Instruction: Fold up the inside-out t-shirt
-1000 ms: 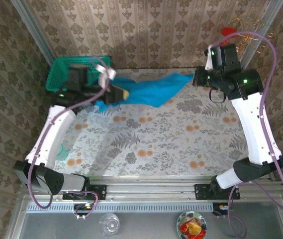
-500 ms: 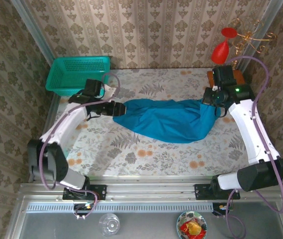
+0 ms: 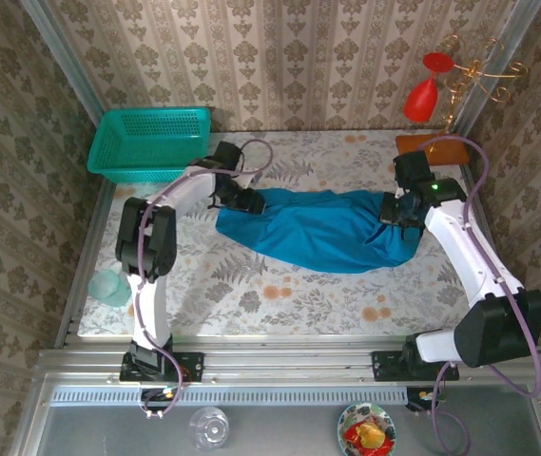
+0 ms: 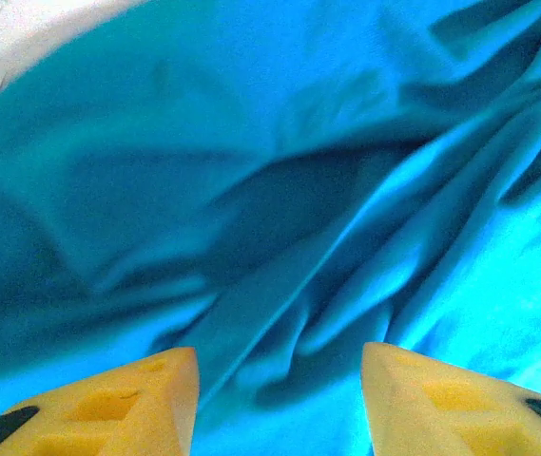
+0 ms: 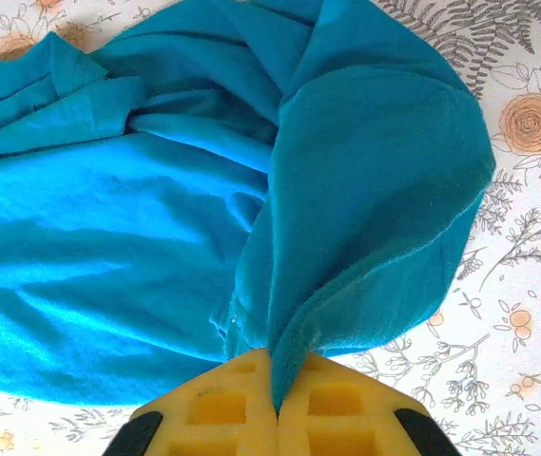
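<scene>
The inside-out t-shirt [image 3: 322, 233] is plain teal-blue and lies bunched in a long band across the far half of the floral table. My left gripper [image 3: 242, 198] sits at the shirt's left end. In the left wrist view the left gripper [image 4: 280, 380] is open, its yellow fingertips [image 4: 151, 399] standing apart over wrinkled t-shirt cloth [image 4: 280, 190] with nothing clamped. My right gripper [image 3: 399, 213] is at the shirt's right end. In the right wrist view the right gripper [image 5: 278, 380] is shut on a raised fold of the t-shirt [image 5: 375, 190].
A teal mesh basket [image 3: 151, 142] stands at the far left corner, just behind the left arm. A red glass on a gold stand [image 3: 424, 93] and a brown board [image 3: 432, 145] are at the far right. A pale green cup [image 3: 110, 287] sits at the table's left edge.
The shirt came down from the far edge and now lies stretched across the table. The left gripper let go of its end and shifted right. The right gripper lowered, still gripping.
</scene>
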Robot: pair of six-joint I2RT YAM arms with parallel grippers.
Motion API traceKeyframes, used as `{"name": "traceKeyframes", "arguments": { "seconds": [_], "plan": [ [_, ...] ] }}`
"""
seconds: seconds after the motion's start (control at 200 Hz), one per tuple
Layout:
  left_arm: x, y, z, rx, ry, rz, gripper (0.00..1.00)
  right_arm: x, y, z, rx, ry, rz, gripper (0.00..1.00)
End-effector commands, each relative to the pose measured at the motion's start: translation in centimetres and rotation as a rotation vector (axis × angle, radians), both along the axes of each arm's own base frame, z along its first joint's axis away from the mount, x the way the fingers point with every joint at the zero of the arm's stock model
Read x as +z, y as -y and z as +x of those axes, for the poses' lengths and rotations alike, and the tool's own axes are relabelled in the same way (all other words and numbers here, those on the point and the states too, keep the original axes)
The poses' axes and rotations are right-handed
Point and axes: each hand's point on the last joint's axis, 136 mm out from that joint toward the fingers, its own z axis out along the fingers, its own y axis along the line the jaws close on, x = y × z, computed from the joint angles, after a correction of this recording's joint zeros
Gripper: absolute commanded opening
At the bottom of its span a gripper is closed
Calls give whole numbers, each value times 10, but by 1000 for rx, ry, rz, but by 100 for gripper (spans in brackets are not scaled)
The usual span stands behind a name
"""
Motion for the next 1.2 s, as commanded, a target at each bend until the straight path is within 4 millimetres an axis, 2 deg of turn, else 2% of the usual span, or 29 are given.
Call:
{"name": "traceKeyframes", "arguments": {
  "seconds": [0.0,0.135,0.26,0.315,0.41,0.485,0.585,0.665,0.68,0.72,0.865,0.97,1.045,1.1,1.14,1.195],
  "plan": [
    [-10,10,-3,-132,31,128,51,9,-4,-1,-9,44,39,0],
    [-27,11,3,-210,42,255,51,14,-4,-3,-5,47,44,0],
    [-36,13,5,-262,28,284,46,22,-3,-6,-8,65,39,0],
    [-37,15,5,-276,19,276,37,24,-2,-7,-8,70,35,0],
    [-28,15,13,-261,52,280,12,28,0,-7,-10,80,27,0],
    [-8,13,23,-225,113,273,5,32,2,-6,-17,94,15,0],
    [45,9,39,-152,222,214,0,42,4,1,-23,132,20,0],
    [106,9,43,-88,294,86,0,57,9,11,-41,185,48,0],
    [118,-1,49,-55,306,60,0,61,10,13,-46,198,53,0],
    [149,-9,54,-14,342,-12,0,72,16,18,-63,231,61,0],
    [264,-42,54,94,507,-220,0,132,45,39,-132,391,82,0],
    [331,-73,45,157,593,-346,0,186,69,45,-187,516,82,0],
    [366,-103,37,218,642,-415,0,223,85,41,-230,608,73,0],
    [382,-124,29,261,668,-449,0,244,97,32,-269,668,62,0],
    [389,-140,22,298,686,-467,0,255,104,24,-296,707,53,0],
    [388,-162,11,358,697,-478,0,263,113,10,-334,747,39,0]
  ]
}}
